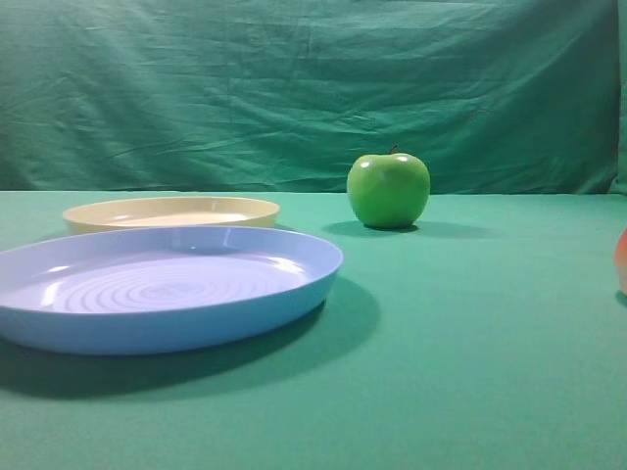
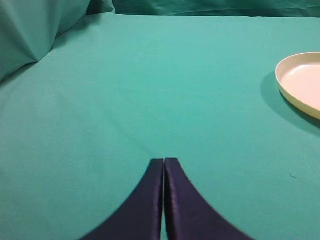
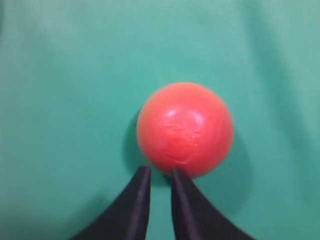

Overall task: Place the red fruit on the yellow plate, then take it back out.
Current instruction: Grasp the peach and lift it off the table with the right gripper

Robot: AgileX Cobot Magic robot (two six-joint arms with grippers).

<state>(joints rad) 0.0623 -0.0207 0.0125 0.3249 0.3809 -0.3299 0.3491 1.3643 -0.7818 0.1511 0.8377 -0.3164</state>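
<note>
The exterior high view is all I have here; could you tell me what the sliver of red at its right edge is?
Observer: It is the red fruit, whole in the right wrist view, lying on the green cloth.
Operator: Thank you. Is the right gripper on it?
Observer: No. The right gripper sits just in front of the fruit, jaws a narrow gap apart, not around it.
Operator: And the left gripper, please?
Observer: The left gripper is shut and empty over bare cloth, with the yellow plate off to its right.
</note>
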